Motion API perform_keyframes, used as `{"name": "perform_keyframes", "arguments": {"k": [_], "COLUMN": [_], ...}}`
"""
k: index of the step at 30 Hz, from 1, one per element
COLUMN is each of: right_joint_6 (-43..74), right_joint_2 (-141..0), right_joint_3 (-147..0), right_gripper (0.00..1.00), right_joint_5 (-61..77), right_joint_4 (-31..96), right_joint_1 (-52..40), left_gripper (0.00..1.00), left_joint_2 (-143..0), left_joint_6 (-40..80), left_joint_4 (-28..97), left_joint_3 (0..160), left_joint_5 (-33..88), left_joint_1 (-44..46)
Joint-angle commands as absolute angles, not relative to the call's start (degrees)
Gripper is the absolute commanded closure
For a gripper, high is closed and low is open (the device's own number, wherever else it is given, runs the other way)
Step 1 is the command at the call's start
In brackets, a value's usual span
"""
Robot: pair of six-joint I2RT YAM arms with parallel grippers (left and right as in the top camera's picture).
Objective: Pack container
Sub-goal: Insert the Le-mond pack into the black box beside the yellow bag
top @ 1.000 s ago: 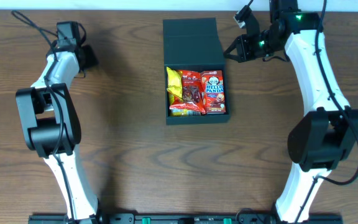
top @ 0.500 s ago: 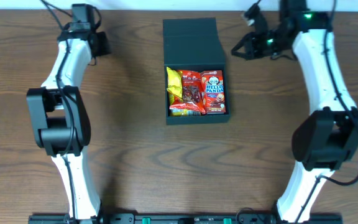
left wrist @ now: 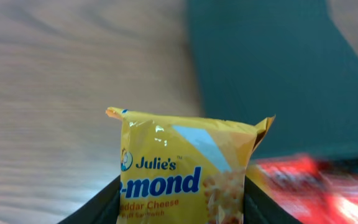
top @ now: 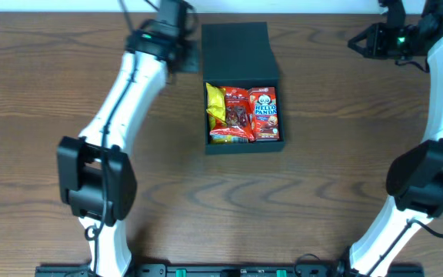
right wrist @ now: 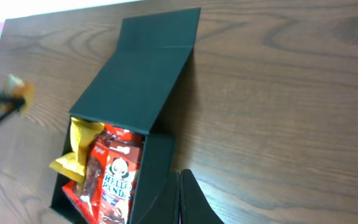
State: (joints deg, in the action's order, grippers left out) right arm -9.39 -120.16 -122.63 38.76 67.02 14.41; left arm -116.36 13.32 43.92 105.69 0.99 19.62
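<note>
Dark wood-grain table [top: 206, 208] (evenly lit) with a pale strip [top: 298, 5] along its far edge

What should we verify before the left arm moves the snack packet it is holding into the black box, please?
1. Grip: ok. The left gripper is shut on the lower part of the Julie's packet, which is upright.
2. Lid open: ok. The lid lies flat behind the container.
3. Packet above the opening: not ok. It is beside the lid's left edge.
4. Room inside: cannot tell. The yellow packet, red packet and Hello Panda box cover most of the floor.
5. Right gripper clear: ok. It is apart from the container, off to its right.
</note>
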Motion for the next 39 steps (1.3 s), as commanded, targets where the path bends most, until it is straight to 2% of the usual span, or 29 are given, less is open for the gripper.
{"name": "perform_keyframes", "arguments": {"k": [1,11,19,24,30,32,36,39], "right_joint_6": [-9.2,-10.8,-10.8,-10.8,-10.8,-10.8,-10.8,-10.8], "right_joint_2": [-119.2,-119.2,-119.2,-119.2,-119.2,-119.2,-119.2,-119.2], "right_joint_3": [-123.7,-123.7,-123.7,-123.7,-123.7,-123.7,-123.7,-123.7], "right_gripper": [0.99,0.99,0.99,0.99,0.99,0.99,0.99,0.98], "right_joint_5": [39.2,39.2,39.2,39.2,39.2,39.2,39.2,39.2], "right_joint_4": [66.6,65.4,65.2,65.4,66.2,66.6,67.0,67.3], "right_joint_1": [15.9,17.3,17.3,17.3,17.3,17.3,17.2,17.2], "left_gripper": [0.52,0.49,0.5,0.46,0.48,0.42,0.15,0.13], "left_joint_2": [-116.2,-116.9,-120.7,-123.5,-125.7,-125.7,-125.7,-125.7], "left_joint_6": [19.2,30.9,35.0,35.2,35.2,35.2,35.2,35.1], "left_joint_4": [45.6,49.1,49.2,47.7,47.4,47.3,47.0,46.7], "left_joint_3": [106.3,106.2,106.2,106.2,106.2,106.2,106.2,106.2], "left_joint_5": [3.5,3.4,2.9,2.4,0.7,-1.4,-1.9,-1.1], "left_joint_1": [23.5,33.2,34.0,34.1,34.1,34.1,34.1,34.1]}}
